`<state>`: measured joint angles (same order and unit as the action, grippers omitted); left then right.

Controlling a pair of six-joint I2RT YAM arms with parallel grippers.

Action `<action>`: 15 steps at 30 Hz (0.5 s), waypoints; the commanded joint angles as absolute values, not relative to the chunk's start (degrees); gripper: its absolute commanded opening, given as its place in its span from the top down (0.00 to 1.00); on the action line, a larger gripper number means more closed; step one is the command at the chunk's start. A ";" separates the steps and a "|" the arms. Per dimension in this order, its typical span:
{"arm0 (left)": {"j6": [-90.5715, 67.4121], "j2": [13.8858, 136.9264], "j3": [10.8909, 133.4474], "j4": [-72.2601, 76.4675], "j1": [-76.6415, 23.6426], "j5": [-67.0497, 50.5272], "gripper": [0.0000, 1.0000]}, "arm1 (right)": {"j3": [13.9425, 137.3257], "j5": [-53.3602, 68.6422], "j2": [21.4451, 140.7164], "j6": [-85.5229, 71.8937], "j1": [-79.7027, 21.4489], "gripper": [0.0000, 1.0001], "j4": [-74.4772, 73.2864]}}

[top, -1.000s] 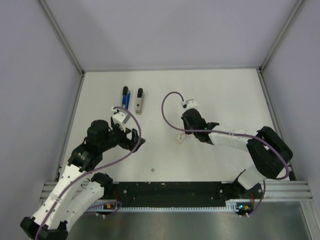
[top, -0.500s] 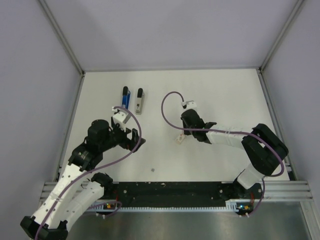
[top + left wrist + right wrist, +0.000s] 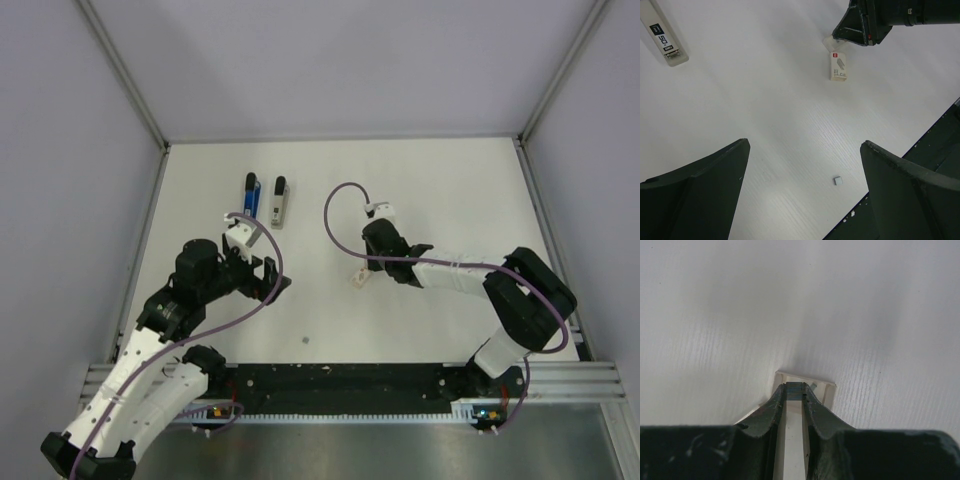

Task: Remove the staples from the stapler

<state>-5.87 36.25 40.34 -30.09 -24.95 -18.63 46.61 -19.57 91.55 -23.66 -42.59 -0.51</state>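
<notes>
- The stapler (image 3: 251,193) lies left of the desk's middle toward the back, just beyond the left gripper.
- A grey bar (image 3: 279,203) with a black end lies just beside it on the right, parallel. The left wrist view shows a black label on the bar (image 3: 665,36).
- The left gripper (image 3: 272,280) hovers over bare desk with its fingers (image 3: 715,170) wide and holding nothing.
- The right gripper (image 3: 362,272) is down at a small whitish box (image 3: 357,279) near the desk's middle.
- Its fingers (image 3: 772,410) are narrow, pinching a small grey strip (image 3: 796,391) over the open box (image 3: 826,390).
- A tiny square (image 3: 838,180) lies alone on the desk near the front.
</notes>
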 commanded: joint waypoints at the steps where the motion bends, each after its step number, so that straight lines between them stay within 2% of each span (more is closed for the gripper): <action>1: -5.80 35.95 40.08 -28.39 -24.79 -19.51 0.02 | 47.46 -19.25 91.05 -24.70 -42.10 0.92 0.44; 15: -5.71 36.12 40.17 -28.39 -24.79 -19.51 0.02 | 47.11 -18.72 91.67 -25.75 -42.10 0.91 0.09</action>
<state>-5.87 36.25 40.34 -30.09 -24.95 -18.61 46.61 -19.22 91.55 -24.73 -42.59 -0.51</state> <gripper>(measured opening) 0.985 0.144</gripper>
